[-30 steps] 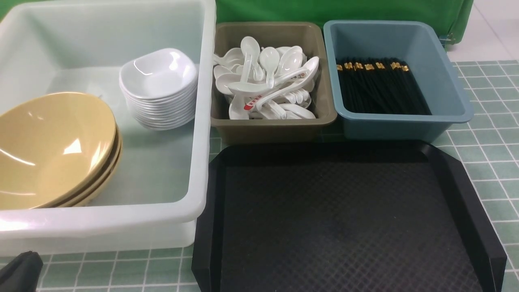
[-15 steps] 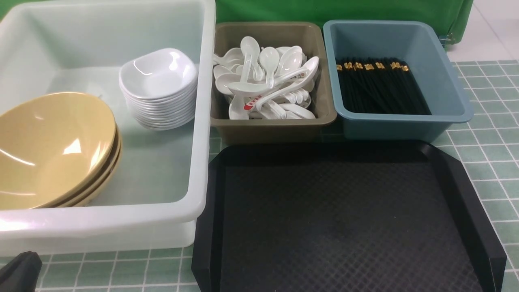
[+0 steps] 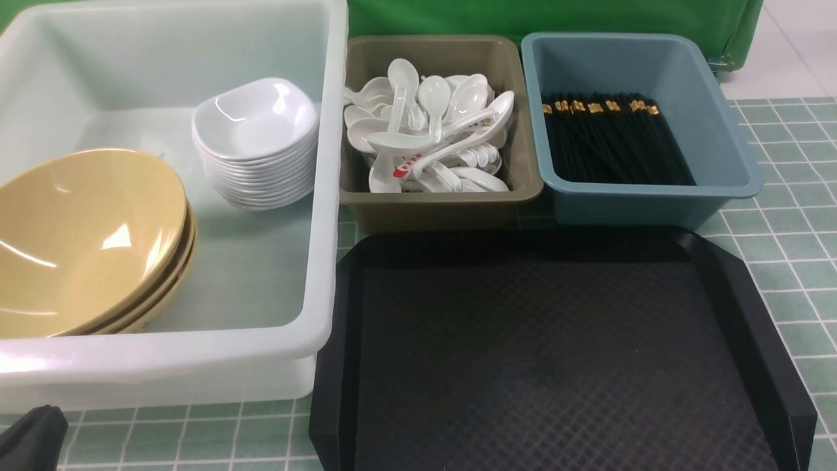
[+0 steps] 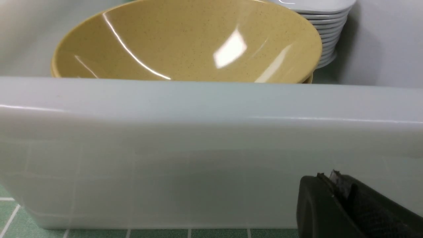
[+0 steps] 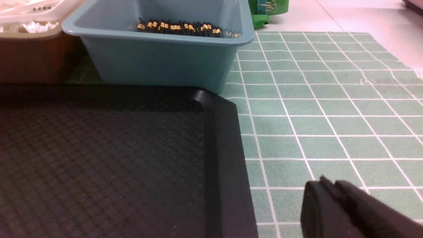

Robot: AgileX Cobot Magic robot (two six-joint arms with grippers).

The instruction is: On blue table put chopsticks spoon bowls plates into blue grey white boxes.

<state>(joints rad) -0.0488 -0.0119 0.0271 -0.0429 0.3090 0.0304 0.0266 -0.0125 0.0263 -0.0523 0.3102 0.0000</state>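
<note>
Black textured plastic tray [image 3: 556,353] lies bare before us; beyond it, black gold-tipped chopsticks [image 3: 611,140] fill the blue box [image 3: 719,131], white spoons [image 3: 431,131] the grey-brown box [image 3: 516,131], tan bowls [image 3: 85,242] and stacked white dishes [image 3: 255,144] the white tub [image 3: 327,196]. Our left pincer [image 4: 333,195] sits clenched, empty, outside the tub. Our right pincer [image 5: 330,201] hovers over the green-checked worktop [image 5: 330,109]; we cannot tell its grip.

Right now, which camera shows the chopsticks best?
The front view: the chopsticks lie fully visible in the blue box. The right wrist view catches only their gold-banded ends over the rim. The left wrist view misses them.
</note>
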